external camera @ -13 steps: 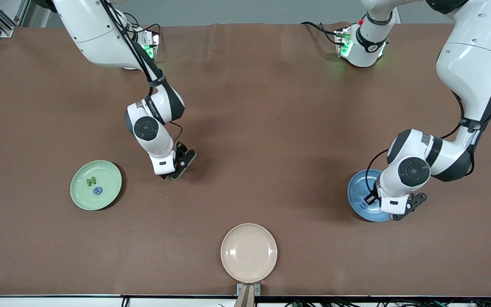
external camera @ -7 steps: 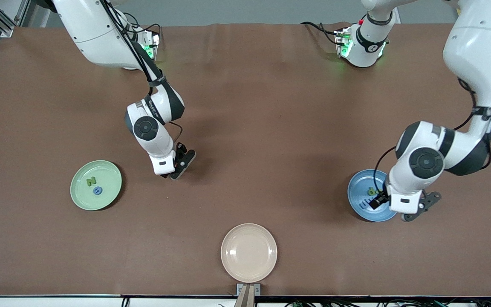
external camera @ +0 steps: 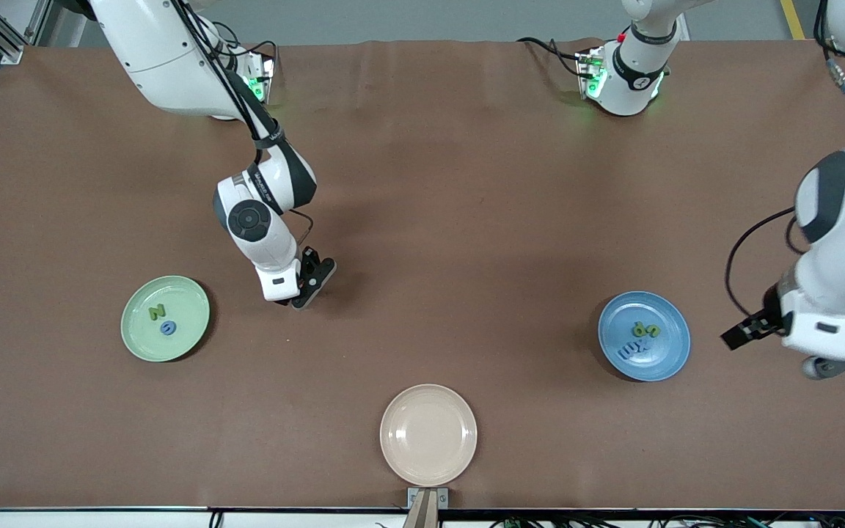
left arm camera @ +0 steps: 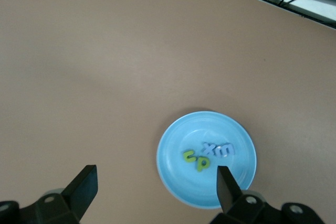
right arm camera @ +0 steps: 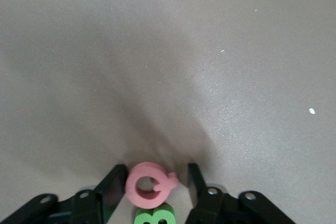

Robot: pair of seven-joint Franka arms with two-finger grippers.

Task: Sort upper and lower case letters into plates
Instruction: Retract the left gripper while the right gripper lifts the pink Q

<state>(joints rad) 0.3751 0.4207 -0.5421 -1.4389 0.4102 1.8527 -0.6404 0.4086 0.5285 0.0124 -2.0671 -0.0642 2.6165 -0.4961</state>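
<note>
The blue plate point(external camera: 668, 356) holds green and blue lower-case letters point(external camera: 639, 341); the left wrist view shows this plate point(left arm camera: 181, 184) with c, p, x and m point(left arm camera: 207, 156). My left gripper point(external camera: 796, 350) hangs open and empty over the table beside it, toward the left arm's end. The mint green plate point(external camera: 136, 337) holds a green N point(external camera: 156, 312) and a blue O point(external camera: 166, 328). My right gripper point(right arm camera: 153, 182) is down at the table with its fingers either side of a pink Q point(right arm camera: 149, 184); one finger touches it, the other stands just off. A green B point(right arm camera: 155, 217) lies against the Q.
A cream plate point(external camera: 428, 435) with nothing in it lies near the front edge, midway along the table. The right arm's hand point(external camera: 298, 293) covers the pink and green letters in the front view. Brown cloth covers the whole table.
My left gripper has risen off the blue plate and swung toward the left arm's end of the table, leaving a green letter in the plate. The right arm has hardly moved.
</note>
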